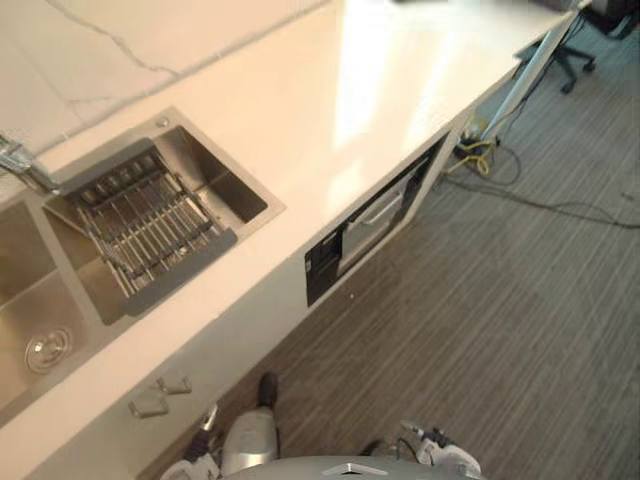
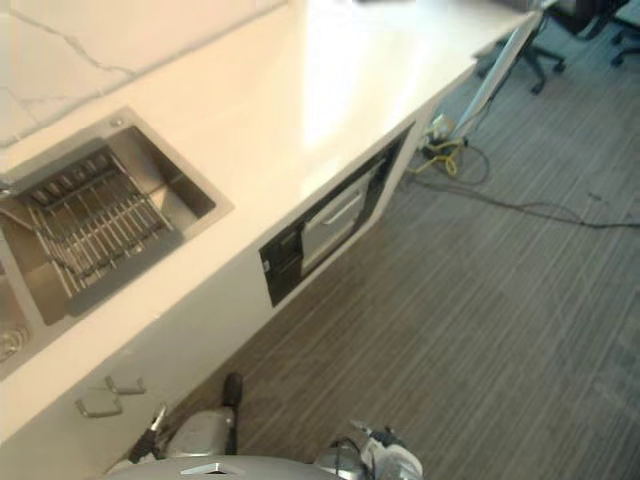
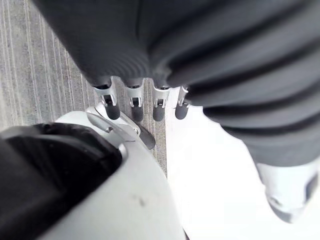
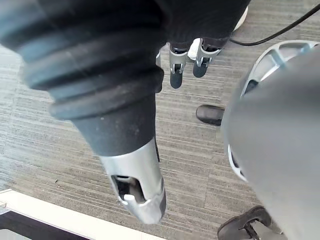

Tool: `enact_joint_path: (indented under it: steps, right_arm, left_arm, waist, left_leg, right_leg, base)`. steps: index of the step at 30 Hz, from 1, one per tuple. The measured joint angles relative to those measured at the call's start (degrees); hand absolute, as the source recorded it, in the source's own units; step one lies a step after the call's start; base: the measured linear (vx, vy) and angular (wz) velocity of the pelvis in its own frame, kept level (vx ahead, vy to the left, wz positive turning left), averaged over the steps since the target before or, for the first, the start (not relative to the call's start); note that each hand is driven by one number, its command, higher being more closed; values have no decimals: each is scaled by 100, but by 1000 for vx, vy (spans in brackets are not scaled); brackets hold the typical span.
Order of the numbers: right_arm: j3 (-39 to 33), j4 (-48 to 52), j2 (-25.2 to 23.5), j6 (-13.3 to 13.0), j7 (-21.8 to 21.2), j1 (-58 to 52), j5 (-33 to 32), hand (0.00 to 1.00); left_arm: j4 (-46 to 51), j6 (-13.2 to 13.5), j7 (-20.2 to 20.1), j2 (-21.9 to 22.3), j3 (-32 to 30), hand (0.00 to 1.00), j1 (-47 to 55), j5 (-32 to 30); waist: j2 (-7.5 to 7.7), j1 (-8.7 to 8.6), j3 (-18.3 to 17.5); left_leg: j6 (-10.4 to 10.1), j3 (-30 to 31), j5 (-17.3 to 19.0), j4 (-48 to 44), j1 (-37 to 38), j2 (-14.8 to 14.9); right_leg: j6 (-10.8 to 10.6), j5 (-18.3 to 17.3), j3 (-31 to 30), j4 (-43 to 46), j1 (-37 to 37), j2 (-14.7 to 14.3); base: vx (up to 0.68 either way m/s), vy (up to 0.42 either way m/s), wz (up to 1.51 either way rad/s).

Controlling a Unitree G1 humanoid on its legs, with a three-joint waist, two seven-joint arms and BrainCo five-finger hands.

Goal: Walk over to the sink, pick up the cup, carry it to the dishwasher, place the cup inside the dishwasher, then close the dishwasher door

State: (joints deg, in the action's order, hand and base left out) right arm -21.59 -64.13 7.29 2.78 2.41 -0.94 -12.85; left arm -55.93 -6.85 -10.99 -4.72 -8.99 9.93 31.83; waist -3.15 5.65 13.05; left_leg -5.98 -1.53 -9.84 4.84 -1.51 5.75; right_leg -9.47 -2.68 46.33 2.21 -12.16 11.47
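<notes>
Stainless-steel sink [image 1: 228,190] is sitting at the left of the pale worktop [image 1: 330,100], holding a wire rack [image 1: 150,230]. The dark-framed, silver-fronted dishwasher [image 1: 365,226] is sitting near the middle. Left hand [image 3: 111,101] and right hand [image 4: 176,67] are hanging loose, fingers straight.

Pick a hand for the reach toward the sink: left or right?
Left, likely. The sink lies on the robot's left, and the counter runs along that side. The left hand hangs open and empty; the right hand hangs open too, over the floor, away from the counter.
</notes>
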Motion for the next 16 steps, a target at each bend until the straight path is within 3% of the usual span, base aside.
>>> enact_joint_path:
  steps: [5, 6, 8, 9, 10, 11, 12, 13, 14, 16]
  right_arm:
    - [-71, 7, -2, 138, 21, -60, 420, 0]
    - [-181, 7, 3, 138, 28, -63, 416, 0]
    - [-239, 2, 3, 123, 75, -116, 359, 0]
    - [-248, 2, 0, 121, 79, -128, 326, 0]
    - [-309, 18, -30, 119, 74, -111, 296, 0]
    - [-331, 26, -30, 97, 47, -128, 296, 0]
    - [-318, 49, -48, 70, 21, -90, 298, 0]
    - [-317, 56, -154, 16, -26, -113, 299, 0]
    - [-307, 62, -261, -29, -77, -114, 299, 0]
    - [-157, 87, -504, -167, -103, -119, 329, 0]
  left_arm:
    - [-150, -64, 80, -36, 2, 0, -20, -26]
    - [-165, -85, 64, -55, 0, 0, -27, -69]
    - [-209, -145, 14, -189, 3, 0, -52, -140]
    - [-210, -157, 6, -246, 12, 0, -55, -182]
    - [-220, -158, -3, -322, 19, 0, -60, -258]
    - [-324, -184, -10, -321, 43, 0, -87, -403]
    - [-353, -210, -19, -339, 81, 0, -96, -446]
    - [-376, -219, -66, -378, 117, 0, -124, -510]
    - [-387, -219, -71, -388, 82, 0, -137, -508]
    - [-449, -292, -106, -463, -78, 0, -172, -500]
  waist:
    - [108, 32, -183]
    - [145, 33, -204]
    - [379, 10, -306]
    - [469, 14, -322]
    - [599, 29, -280]
    - [574, -65, -220]
    - [523, -146, -244]
    - [372, -242, -218]
    - [477, -242, -235]
    - [671, -204, -239]
  left_leg:
    - [89, 167, -25, 8, -77, -145]
    - [153, 170, -23, 8, -95, -229]
    - [317, 157, 129, -372, -269, -583]
    - [396, 161, 309, -538, -327, -729]
    - [566, 170, 496, -708, -338, -918]
    - [685, 398, 581, -716, -202, -974]
    - [697, 531, 575, -683, -119, -941]
    - [703, 795, 574, -640, -18, -797]
    - [716, 928, 561, -578, 43, -760]
    - [738, 1072, 551, -396, 333, -750]
  right_leg:
    - [-48, 2, 185, 24, -70, 77]
    - [-105, -93, 278, 220, -52, 222]
    - [-254, -396, 429, 987, 160, 859]
    - [-245, -480, 431, 1205, 204, 1038]
    - [146, -684, 42, 1606, 236, 1226]
    - [654, -361, -964, 2278, 445, 1265]
    - [894, -115, -1536, 2687, 670, 1209]
    - [540, -511, -2369, 2846, 910, 871]
    - [437, -792, -2715, 2720, 1035, 612]
    - [398, -1008, -3067, 2228, 1187, 189]
  base:
    - [-115, 66, 25]
    - [-49, 134, 48]
    - [25, 160, 49]
    - [115, 157, 36]
    - [121, 166, 41]
    - [105, 154, 60]
    - [119, 125, 92]
    - [144, 57, 94]
    - [194, 15, 83]
    - [171, -53, 41]
